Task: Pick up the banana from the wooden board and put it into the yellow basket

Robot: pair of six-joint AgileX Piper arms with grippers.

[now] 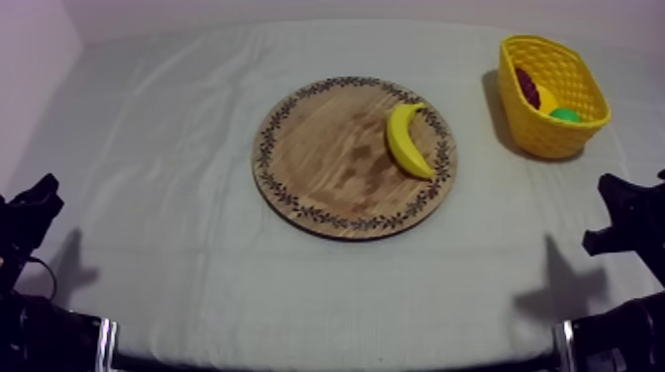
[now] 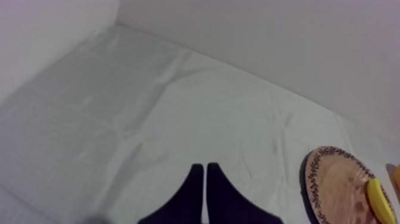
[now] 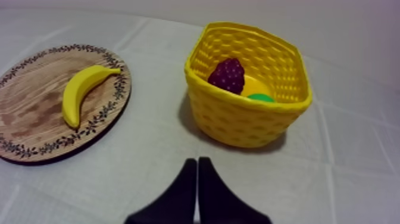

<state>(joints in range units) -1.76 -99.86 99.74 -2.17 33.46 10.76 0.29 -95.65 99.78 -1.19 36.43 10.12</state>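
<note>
A yellow banana (image 1: 407, 140) lies on the right part of the round wooden board (image 1: 327, 168), mid-table; the right wrist view has the banana (image 3: 83, 89) on the board (image 3: 30, 119) too. The yellow basket (image 1: 569, 69) stands at the far right and holds a bunch of grapes (image 3: 227, 74), a yellow fruit and a green one. My left gripper (image 1: 40, 203) rests low at the left, its fingers (image 2: 204, 173) together as a narrow wedge over bare cloth. My right gripper (image 1: 614, 213) hovers above the table at the right, shut on nothing (image 3: 197, 164), just short of the basket (image 3: 250, 119).
Grey-white cloth covers the table, with a wall along the far edge. The board's rim (image 2: 312, 184) and the banana's end (image 2: 381, 202) lie off to the side of my left gripper. Open cloth stretches left of the board and in front of it.
</note>
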